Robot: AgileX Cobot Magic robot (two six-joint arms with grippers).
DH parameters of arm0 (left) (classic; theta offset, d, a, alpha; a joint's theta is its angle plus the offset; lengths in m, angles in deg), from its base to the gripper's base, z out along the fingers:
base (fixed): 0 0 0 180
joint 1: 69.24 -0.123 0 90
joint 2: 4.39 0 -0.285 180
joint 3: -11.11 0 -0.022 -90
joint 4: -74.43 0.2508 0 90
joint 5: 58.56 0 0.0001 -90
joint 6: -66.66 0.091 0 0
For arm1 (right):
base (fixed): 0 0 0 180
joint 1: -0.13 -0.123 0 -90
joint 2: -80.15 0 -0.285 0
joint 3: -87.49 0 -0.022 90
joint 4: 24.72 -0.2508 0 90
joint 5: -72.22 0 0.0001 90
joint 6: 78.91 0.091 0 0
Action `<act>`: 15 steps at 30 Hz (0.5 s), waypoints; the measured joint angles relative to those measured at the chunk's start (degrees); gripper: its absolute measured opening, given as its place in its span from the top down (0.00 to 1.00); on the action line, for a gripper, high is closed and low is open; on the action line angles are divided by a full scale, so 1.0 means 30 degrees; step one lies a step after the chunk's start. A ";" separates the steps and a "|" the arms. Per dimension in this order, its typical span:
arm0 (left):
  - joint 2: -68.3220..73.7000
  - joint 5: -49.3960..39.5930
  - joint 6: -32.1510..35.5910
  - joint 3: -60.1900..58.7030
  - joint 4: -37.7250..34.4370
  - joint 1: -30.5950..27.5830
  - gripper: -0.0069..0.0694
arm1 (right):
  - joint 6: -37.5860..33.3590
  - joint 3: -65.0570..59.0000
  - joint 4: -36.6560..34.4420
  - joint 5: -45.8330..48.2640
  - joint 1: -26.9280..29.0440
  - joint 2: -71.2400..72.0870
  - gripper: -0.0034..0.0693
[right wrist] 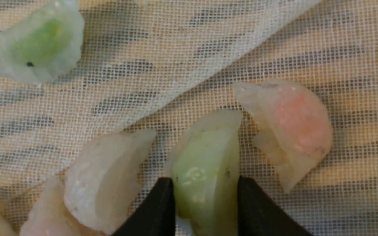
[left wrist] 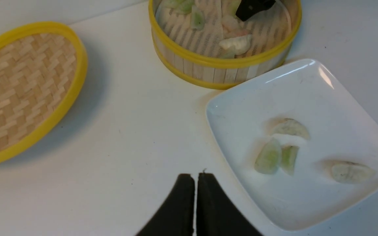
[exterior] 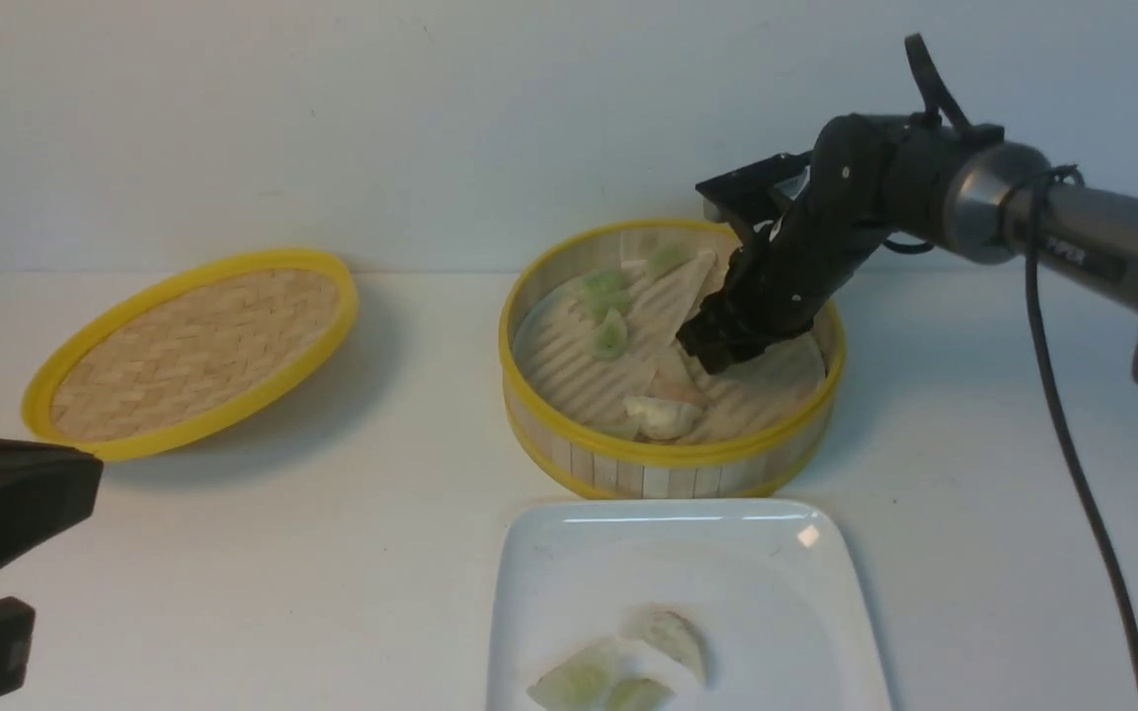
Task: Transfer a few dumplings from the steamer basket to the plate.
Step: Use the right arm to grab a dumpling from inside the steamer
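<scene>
Pale green dumpling (right wrist: pixel 205 164) in steamer basket (exterior: pixel 668 469), pinched by right gripper (exterior: pixel 714 354) | left gripper (left wrist: pixel 195 186) pressed together, idle | squeeze lightly, lift straight, clear pinkish dumpling (right wrist: pixel 294 127) and rim | target: plate (exterior: pixel 549 583), bare corner

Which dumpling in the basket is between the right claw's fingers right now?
The pale green dumpling between the fingers of the right claw; the whitish dumpling and the pinkish dumpling beside it lie outside them.

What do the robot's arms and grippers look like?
The right arm is a silver-grey tube with small blurred lettering, a black wrist and a thin black cable hanging beside it. The right gripper and left gripper both have black, wedge-shaped fingers.
</scene>
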 joint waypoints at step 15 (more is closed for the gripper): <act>0.0000 0.0000 -0.0001 0.0000 0.0000 0.0000 0.92 | 0.0076 0.0000 0.0862 0.4995 0.0000 0.6299 0.65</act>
